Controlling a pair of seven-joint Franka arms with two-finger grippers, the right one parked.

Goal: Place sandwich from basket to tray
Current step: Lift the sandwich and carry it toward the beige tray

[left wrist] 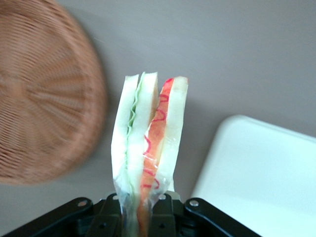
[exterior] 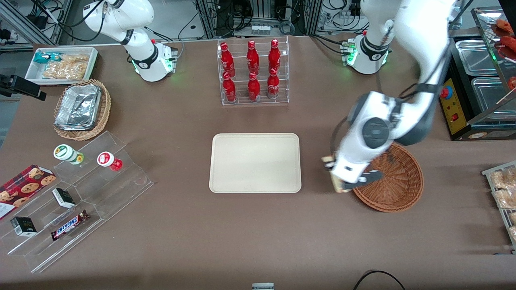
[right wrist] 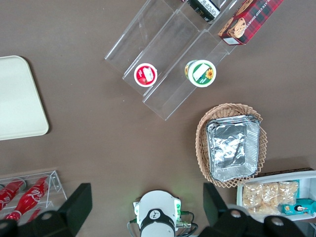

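A: Where is the sandwich (left wrist: 148,148)?

B: Pinched in the gripper (left wrist: 140,210); the fingers (left wrist: 106,217) press on its lower end, and the wedge stands up out of them with its layers showing, green on one side, red-orange on the other; it hangs clear of the table (exterior: 181,241).

A: And where does the gripper sit?

B: In the front view the gripper (exterior: 340,183) is above bare table, just beside the rim of the basket (exterior: 397,181), between the basket and the tray (exterior: 255,162); a bit of the sandwich (exterior: 336,185) peeks out under the wrist.

A: Is anything in the basket?

B: Nothing that I can see; part of it is covered by the arm; in the wrist view the basket (left wrist: 44,98) shows only its weave.

A: The tray?

B: Mid-table, flat and bare; the tray (left wrist: 261,177) lies near the sandwich in the wrist view, apart from it.

A: What else is out?

B: A rack of red bottles (exterior: 253,72) toward the table's edge farthest from the front camera; at the parked arm's end, a tan basket of foil containers (exterior: 80,108), a white bin (exterior: 60,64) in the corner, and a clear stepped stand (exterior: 80,197) with two cups, small boxes and a Snickers bar (exterior: 69,224); a cookie box (exterior: 22,187) sits at that end's edge.
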